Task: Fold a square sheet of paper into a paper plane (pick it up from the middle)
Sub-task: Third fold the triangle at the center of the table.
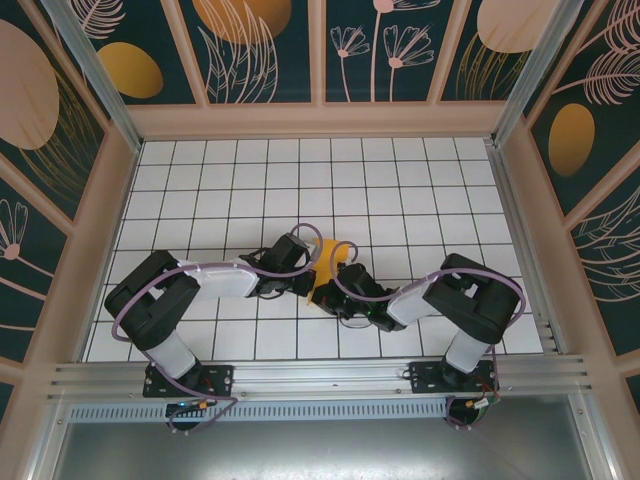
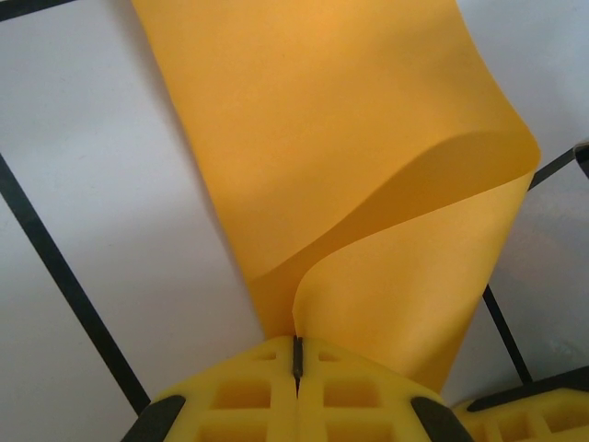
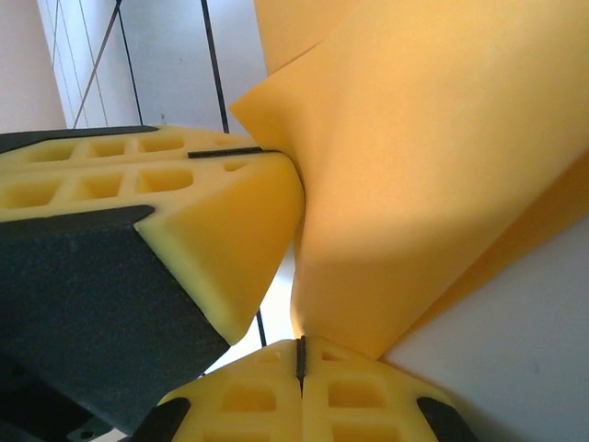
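Near rail: I see both arm bases bolted to the aluminium rail (image 1: 320,378), the left base on the left and the right base on the right.
Arms: both bend inward and meet over the middle of the table, slightly on the near side.
Left gripper: the left gripper (image 1: 303,284) comes in from the left. In its wrist view its yellow fingers (image 2: 239,396) are pressed together with the paper rising out of the seam, so it is clamped on the sheet.
Right gripper: the right gripper (image 1: 345,292) comes in from the right. Its own camera shows the jaws together, pinching the same paper at its near edge.
Spacing: in the right wrist view the left gripper's fingers (image 3: 184,193) sit just left of the right pair, very close.
Task item: the square sheet of paper (image 1: 322,290) is orange-yellow and is held between the two grippers near the table's centre. In the left wrist view it curls over itself in a soft, rounded bend.
Table: the table (image 1: 200,180) is white with black grid lines.
Far walls: the dark panels (image 1: 400,50) carry leaf outlines and orange ovals.
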{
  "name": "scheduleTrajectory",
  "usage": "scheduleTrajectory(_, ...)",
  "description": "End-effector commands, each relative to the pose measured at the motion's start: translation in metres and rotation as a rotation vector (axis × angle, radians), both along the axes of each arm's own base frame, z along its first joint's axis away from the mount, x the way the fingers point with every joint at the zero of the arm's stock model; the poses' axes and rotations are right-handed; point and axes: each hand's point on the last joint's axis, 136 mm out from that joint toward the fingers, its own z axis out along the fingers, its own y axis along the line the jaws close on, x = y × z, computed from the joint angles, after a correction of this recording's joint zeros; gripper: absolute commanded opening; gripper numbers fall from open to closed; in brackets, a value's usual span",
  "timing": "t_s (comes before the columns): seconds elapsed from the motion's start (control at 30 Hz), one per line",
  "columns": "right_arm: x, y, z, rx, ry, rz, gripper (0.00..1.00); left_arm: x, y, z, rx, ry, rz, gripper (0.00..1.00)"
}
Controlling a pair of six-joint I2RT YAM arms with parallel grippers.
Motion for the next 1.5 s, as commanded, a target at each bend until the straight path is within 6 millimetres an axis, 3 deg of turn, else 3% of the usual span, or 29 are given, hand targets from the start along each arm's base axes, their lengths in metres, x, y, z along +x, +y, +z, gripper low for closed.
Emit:
scheduleTrajectory(0.0,-0.003,0.006,0.026,0.068,-0.067,0.023,0.00,-0.008,0.010,-0.020,0.059,0.049,-0.014,0.00)
scheduleTrajectory(0.23,-0.010,0.010,0.023,0.103,-0.047,0.044,0.00,-0.009,0.008,-0.019,0.055,0.050,-0.017,0.00)
scheduleTrajectory(0.63,-0.012,0.009,-0.012,0.001,0.046,0.036,0.00,-0.008,0.007,-0.018,0.052,0.049,-0.017,0.00)
scheduleTrajectory(0.77,-0.004,0.006,0.010,-0.022,-0.028,0.026,0.00,-0.007,0.008,-0.018,0.054,0.048,-0.016,0.00)
scheduleTrajectory(1.0,0.014,-0.030,0.029,-0.042,-0.077,-0.075,0.00,-0.008,0.008,-0.019,0.058,0.049,-0.016,0.00)
scheduleTrajectory(1.2,0.028,-0.017,0.046,0.051,-0.104,-0.032,0.00,-0.007,0.008,-0.018,0.059,0.048,-0.017,0.00)
scheduleTrajectory(1.47,0.033,-0.015,0.024,0.025,-0.063,-0.030,0.00,-0.007,0.009,-0.018,0.064,0.048,-0.014,0.00)
